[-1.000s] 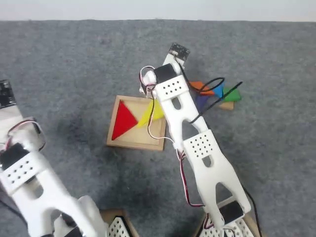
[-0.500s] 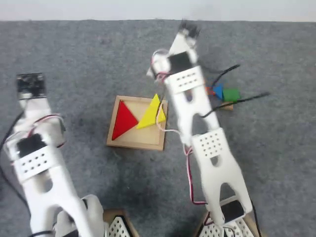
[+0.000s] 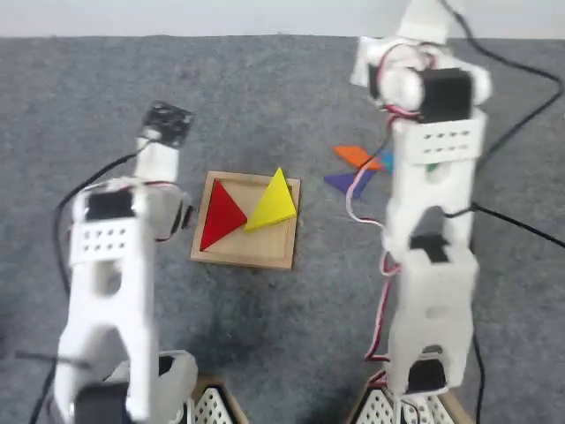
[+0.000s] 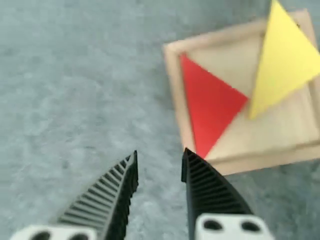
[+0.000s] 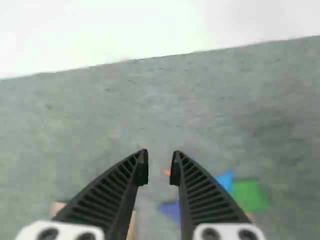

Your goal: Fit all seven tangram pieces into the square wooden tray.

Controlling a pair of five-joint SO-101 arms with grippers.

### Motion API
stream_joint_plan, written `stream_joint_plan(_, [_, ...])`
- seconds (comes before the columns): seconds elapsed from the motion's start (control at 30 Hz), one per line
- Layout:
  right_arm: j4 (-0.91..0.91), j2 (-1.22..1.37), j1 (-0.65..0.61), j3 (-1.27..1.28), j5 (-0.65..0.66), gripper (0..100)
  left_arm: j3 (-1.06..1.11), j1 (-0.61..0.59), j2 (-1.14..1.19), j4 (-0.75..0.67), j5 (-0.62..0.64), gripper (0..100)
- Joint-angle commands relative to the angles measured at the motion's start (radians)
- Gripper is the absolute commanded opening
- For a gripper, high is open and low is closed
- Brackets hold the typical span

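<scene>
Tray (image 3: 243, 256) at frame centre holds a red triangle (image 3: 219, 215) flat on its left and a yellow triangle (image 3: 272, 201) overlapping its upper-right rim. Left gripper (image 4: 160, 151) hangs over the grey mat (image 3: 132, 79) beside it, jaws narrowly parted, empty. Farther, upper right, an orange piece (image 3: 357, 156) and a purple piece (image 3: 346, 181) lie near the right gripper (image 5: 159, 151), jaws slightly apart, empty.

Tray (image 3: 250, 256): bare floor along near edge. Red triangle (image 3: 219, 215) occupies left side; yellow triangle (image 3: 272, 201) overlaps far right rim. Open mat (image 3: 221, 97) beyond tray's far edge. Left arm (image 3: 106, 252) stands beside tray's left edge. Right arm (image 3: 437, 146) hangs just beside orange piece (image 3: 356, 156) and purple piece (image 3: 347, 182).
</scene>
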Motion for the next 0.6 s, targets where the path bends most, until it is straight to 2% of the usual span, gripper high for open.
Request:
stream_joint_plan(0.0, [0.038,-0.252,0.096,0.543,0.021,9.5,-0.122,0.084,0.163,0.012,-0.041,14])
stream_joint_plan(0.13, [-0.104,-0.475,0.177,1.02,0.041,10.7,-0.166,0.201,0.241,0.009,-0.052,19])
stream_joint_plan(0.27, [-0.41,-0.697,0.225,1.528,0.091,10.2,-0.179,0.325,0.264,-0.015,-0.051,24])
stream_joint_plan(0.37, [-0.653,-0.845,0.231,1.875,0.094,10.2,-0.16,0.365,0.264,-0.044,-0.049,24])
stream_joint_plan(0.47, [-0.812,-0.954,0.217,2.094,0.095,10.1,-0.111,0.368,0.272,-0.133,-0.049,24])
stream_joint_plan(0.57, [-0.835,-1.004,0.205,2.162,0.095,10.1,-0.038,0.377,0.272,-0.242,-0.055,25])
